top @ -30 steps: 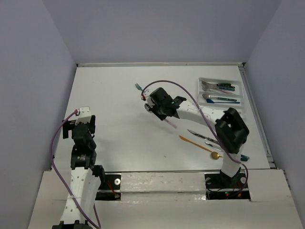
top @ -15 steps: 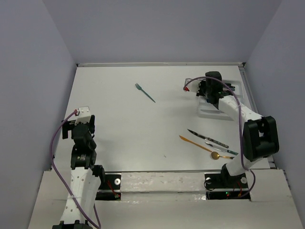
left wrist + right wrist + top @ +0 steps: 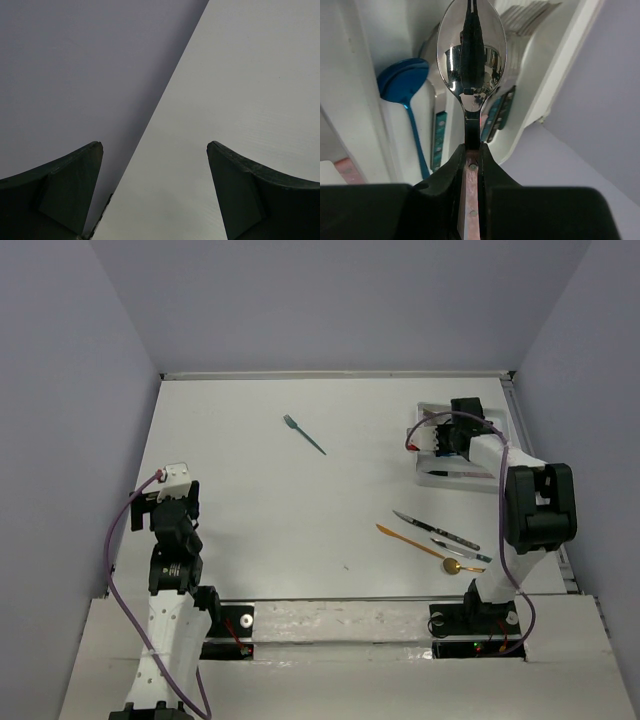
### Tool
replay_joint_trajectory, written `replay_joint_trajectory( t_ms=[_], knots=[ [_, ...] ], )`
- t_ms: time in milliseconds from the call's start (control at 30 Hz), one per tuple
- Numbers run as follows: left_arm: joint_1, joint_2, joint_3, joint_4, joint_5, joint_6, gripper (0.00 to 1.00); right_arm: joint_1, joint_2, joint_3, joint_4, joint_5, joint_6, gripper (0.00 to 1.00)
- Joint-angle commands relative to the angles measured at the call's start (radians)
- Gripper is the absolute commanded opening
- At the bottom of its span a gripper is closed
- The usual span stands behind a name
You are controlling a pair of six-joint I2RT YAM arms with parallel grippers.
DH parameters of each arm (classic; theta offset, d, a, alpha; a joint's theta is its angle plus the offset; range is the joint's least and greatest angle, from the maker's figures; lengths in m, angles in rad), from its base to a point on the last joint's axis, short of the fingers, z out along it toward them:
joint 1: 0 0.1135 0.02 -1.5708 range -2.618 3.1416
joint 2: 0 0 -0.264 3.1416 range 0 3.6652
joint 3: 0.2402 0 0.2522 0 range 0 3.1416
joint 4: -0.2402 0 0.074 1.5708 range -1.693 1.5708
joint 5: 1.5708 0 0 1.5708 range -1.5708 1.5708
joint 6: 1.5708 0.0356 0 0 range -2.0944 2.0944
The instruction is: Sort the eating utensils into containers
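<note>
Your right gripper (image 3: 471,156) is pinched tight on the pink-handled spoon (image 3: 471,55). Its two fingers press the handle from either side, with only the handle's thickness between them. The handle runs back between the fingers. The silver bowl sticks straight out ahead of the tips, its hollow face turned to the wrist camera.

Past the bowl lies the white cutlery tray (image 3: 559,60), so the tool hangs over it. You cannot tell from these views whether the spoon touches the tray. Left of the fingers, beyond a white divider, a blue spoon (image 3: 402,80) lies in one compartment. Teal-patterned handles (image 3: 438,142) show in the tray close on either side of your spoon's neck. Fork tines (image 3: 525,15) show ahead and to the right of the bowl.

Seen from above, a black-handled knife (image 3: 435,530) and an orange-handled piece (image 3: 405,540) lie loose on the table (image 3: 250,500), well behind the tool, back toward the right arm's base. A teal fork (image 3: 303,434) lies well off to its left.

Your left gripper (image 3: 155,190) stands spread wide with nothing between the fingers.
</note>
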Motion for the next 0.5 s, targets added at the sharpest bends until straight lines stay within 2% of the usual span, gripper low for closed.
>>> replay_joint_trajectory(
  t_ms=[0,200,367,400,467],
  knots=[
    [-0.002,0.004,-0.012,0.056,-0.024,0.006,0.99,-0.011,0.023,0.047,0.004,0.023,-0.042,0.0],
    [-0.002,0.009,-0.014,0.059,-0.029,0.007,0.99,-0.053,0.052,0.002,0.019,-0.016,-0.017,0.02],
    [-0.003,0.015,-0.014,0.06,-0.027,0.007,0.99,-0.054,0.034,-0.018,0.18,-0.017,0.03,0.37],
    [-0.003,0.015,-0.012,0.06,-0.027,0.007,0.99,-0.054,0.024,-0.01,0.196,-0.023,0.039,0.51],
    [-0.003,0.017,-0.012,0.06,-0.027,0.007,0.99,-0.054,-0.006,0.019,0.199,-0.052,0.058,0.57]
  ],
)
